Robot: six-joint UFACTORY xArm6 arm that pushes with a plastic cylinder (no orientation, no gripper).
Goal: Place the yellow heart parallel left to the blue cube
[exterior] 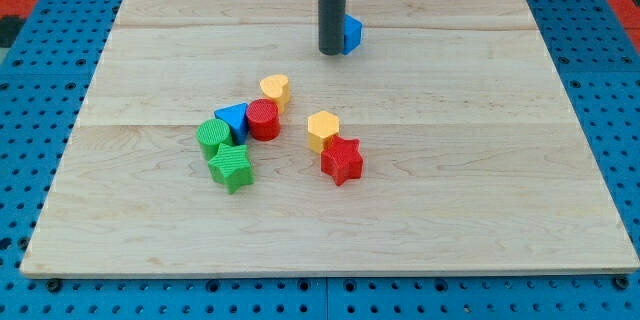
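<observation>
The yellow heart (275,88) lies on the wooden board, left of centre, just above a red cylinder (264,119). The blue cube (351,33) sits near the view's top, right of centre, partly hidden behind my rod. My tip (331,53) rests on the board touching the blue cube's left side. The tip is above and to the right of the yellow heart, well apart from it.
A blue triangle (233,117), a green cylinder-like block (213,137) and a green star (231,167) cluster left of the red cylinder. A yellow hexagon (323,129) and a red star (342,160) sit together near the centre. The wooden board (500,160) lies on a blue pegboard.
</observation>
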